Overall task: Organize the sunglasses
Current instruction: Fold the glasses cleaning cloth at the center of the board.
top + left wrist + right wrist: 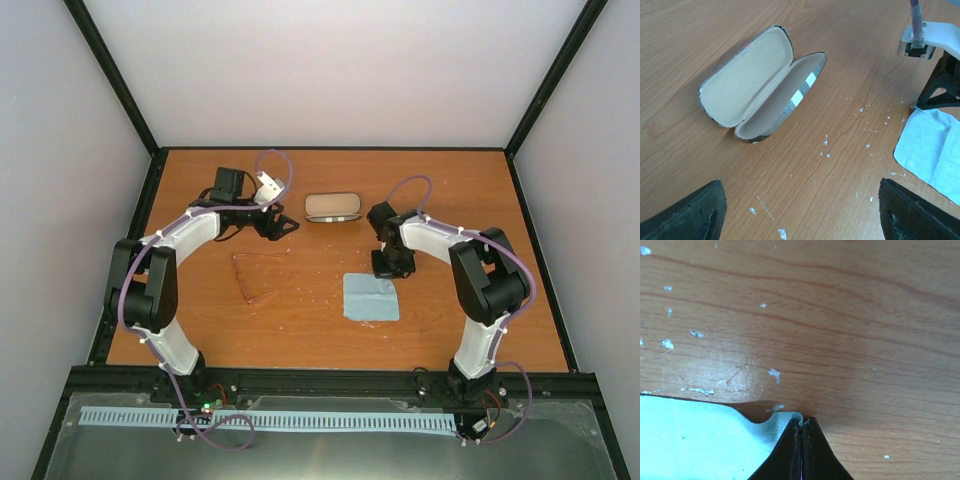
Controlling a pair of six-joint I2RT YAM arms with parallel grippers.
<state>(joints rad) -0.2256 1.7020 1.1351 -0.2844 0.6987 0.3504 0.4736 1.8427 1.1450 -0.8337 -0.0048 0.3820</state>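
"Jaws first: how do they stand?"
"Left gripper [800, 220] spread wide, empty, just left of the open case [333, 206]. Right gripper [801, 426] pressed together, pinching the cloth [695, 440] edge."
"And the sunglasses [262, 272]?"
"Flat on the table [450, 180], nearer than the case, to its left."

Striped case [747, 80], open with pale lining upward, toward the far side of the wooden table [460, 190]. Blue cloth [369, 297] lies nearer the front. White flecks [825, 142] scattered between them.
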